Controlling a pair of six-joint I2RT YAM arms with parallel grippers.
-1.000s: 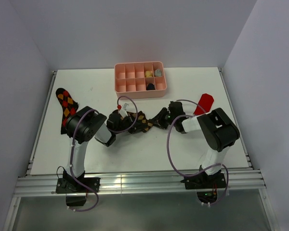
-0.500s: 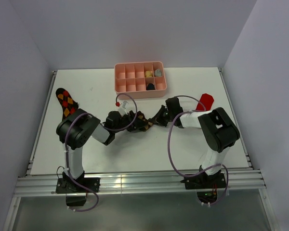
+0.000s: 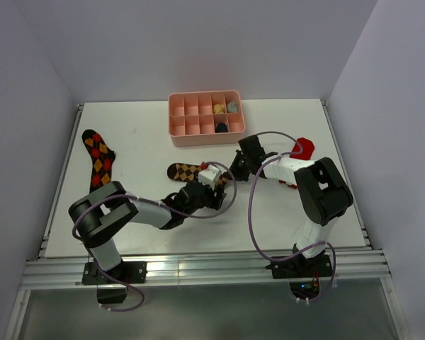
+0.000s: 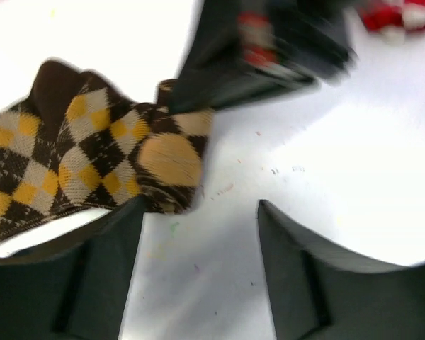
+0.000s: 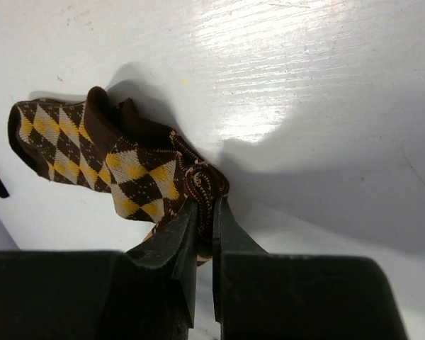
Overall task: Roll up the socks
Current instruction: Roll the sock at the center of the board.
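Top external view, read left to right. A black sock with red-orange diamonds (image 3: 98,157) lies flat and unrolled near the left edge of the white table (image 3: 283,219), its lower end right by my left arm.

Near the centre, my left gripper (image 4: 198,212) sits low over the table with its jaws spread wide, holding nothing. The black sock with tan diamonds (image 3: 186,170) lies just beyond it, its near end bunched into a loose first fold. My right gripper (image 5: 204,207) has its jaws pressed together on that bunched end, pinching the fabric.

Behind them stands a pink compartment tray (image 3: 177,134) with three small lumps in its right-hand cells. They may be rolled socks, but they are too small to tell.

At far right, a red sock with white trim (image 3: 302,147) lies partly hidden behind my right arm.

I judge the task barely begun: one sock has a first fold and the other two are untouched.

Count: three socks, two grippers, one tray.
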